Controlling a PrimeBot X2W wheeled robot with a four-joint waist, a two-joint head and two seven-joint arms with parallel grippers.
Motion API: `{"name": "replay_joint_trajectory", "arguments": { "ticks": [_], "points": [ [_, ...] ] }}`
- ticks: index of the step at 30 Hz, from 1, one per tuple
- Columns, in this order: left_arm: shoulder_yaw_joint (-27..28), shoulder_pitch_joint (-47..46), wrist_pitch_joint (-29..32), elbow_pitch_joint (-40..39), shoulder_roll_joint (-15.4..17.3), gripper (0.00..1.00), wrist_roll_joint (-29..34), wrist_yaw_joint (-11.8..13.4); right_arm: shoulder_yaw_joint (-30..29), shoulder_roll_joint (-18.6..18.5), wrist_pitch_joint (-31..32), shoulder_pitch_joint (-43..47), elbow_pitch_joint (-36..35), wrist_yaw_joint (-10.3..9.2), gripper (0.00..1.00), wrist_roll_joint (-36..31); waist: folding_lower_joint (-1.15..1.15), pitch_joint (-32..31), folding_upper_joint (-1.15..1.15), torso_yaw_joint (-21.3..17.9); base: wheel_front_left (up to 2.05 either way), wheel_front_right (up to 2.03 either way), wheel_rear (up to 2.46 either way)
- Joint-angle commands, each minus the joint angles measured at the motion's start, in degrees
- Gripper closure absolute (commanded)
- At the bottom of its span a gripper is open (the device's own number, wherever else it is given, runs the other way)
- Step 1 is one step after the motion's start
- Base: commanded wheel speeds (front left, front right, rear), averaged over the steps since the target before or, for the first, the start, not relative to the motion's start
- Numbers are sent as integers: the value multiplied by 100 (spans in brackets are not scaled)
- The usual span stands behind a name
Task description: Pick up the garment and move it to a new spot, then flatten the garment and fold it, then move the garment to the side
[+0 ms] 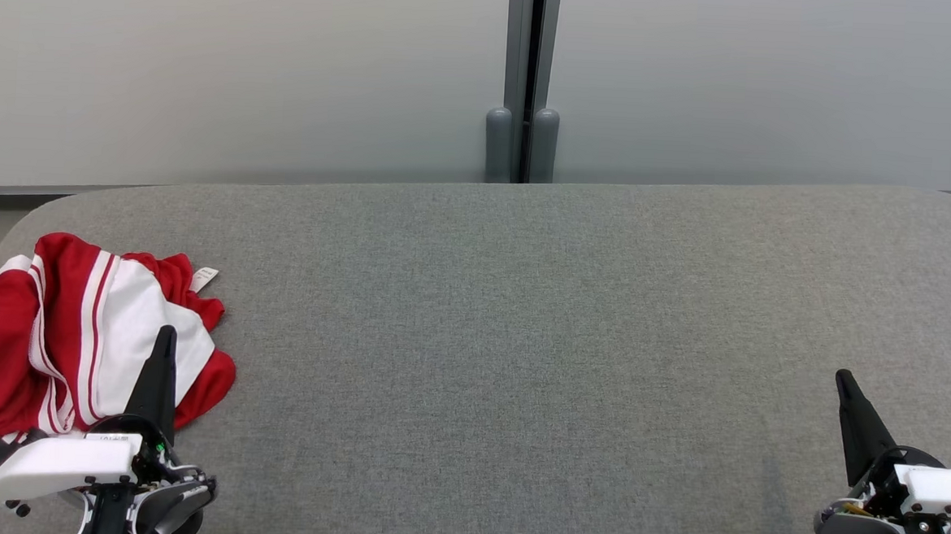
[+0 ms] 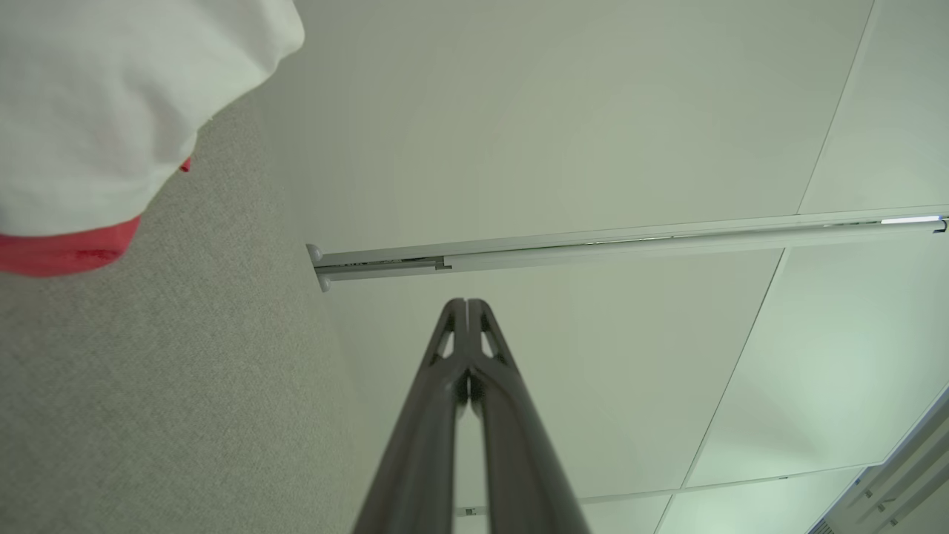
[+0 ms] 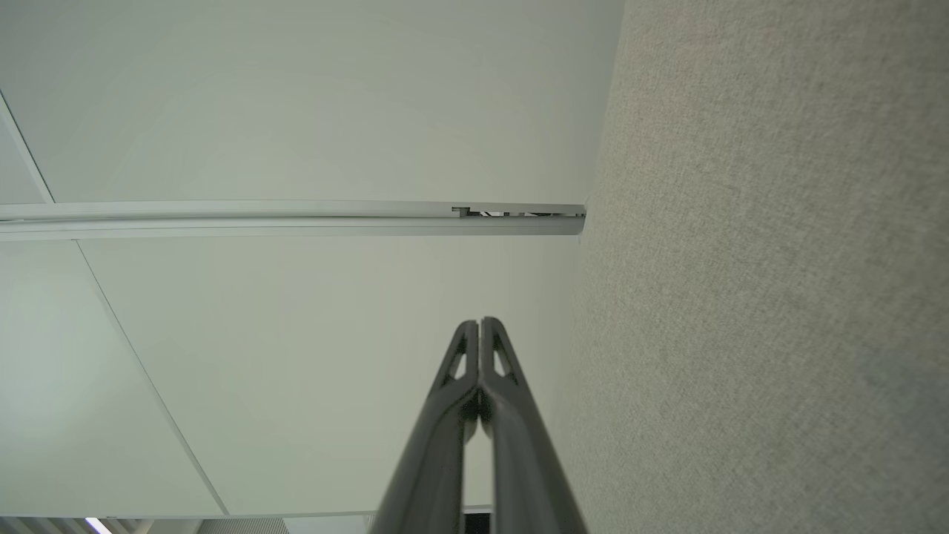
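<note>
We judge the task to be at its very start: none of its steps shows as done. The garment (image 1: 127, 322), red with white panels and thin stripes, lies in a crumpled heap at the left end of the grey fabric desk (image 1: 520, 343). Part of it reaches the near left edge, and a small white label (image 1: 205, 277) sticks out at its far side. It is bunched and creased, neither flattened nor folded, and nothing holds it.

Our left gripper (image 1: 165, 344) sits at the lower left with its two dark fingers pressed together into one point. In the head view that point overlaps the white part of the heap. In the left wrist view the left gripper (image 2: 467, 305) points past the cloth toward the pale wall (image 2: 593, 111), with the garment (image 2: 111, 111) off to one side and nothing between the fingers. We cannot tell whether the fingers brush the fabric.

Our right gripper (image 1: 845, 384) sits at the lower right, well apart from the garment, over bare desk. Its fingers are likewise closed on nothing, as the right wrist view confirms (image 3: 480, 324).

Everything is left to do, as we read it. We have to open a gripper and take hold of the heap, then carry it to a new spot, most likely the wide bare middle. After that we spread it flat, fold it, and shift it aside.
</note>
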Motion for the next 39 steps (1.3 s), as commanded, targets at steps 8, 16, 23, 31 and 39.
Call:
{"name": "replay_joint_trajectory", "arguments": {
  "ticks": [8,16,23,31,39],
  "points": [
    [20,-60,13,-14,32,100,-4,-14,-4,-28,11,-24,13,3,100,11,0,0,0,0,0,0,0],
    [20,-60,13,-14,32,100,-4,-14,-4,-28,11,-24,13,3,100,11,0,0,0,0,0,0,0],
    [20,-61,13,-14,32,100,-4,-15,-4,-28,11,-24,13,3,100,11,0,0,0,0,0,0,0],
    [-14,94,-8,108,-38,0,1,1,9,48,-5,89,90,0,0,-1,0,1,0,0,0,0,0],
    [-123,130,-227,6,-42,0,57,0,191,50,-219,101,-37,-1,0,-69,0,1,0,11,0,0,0]
  ]
}}
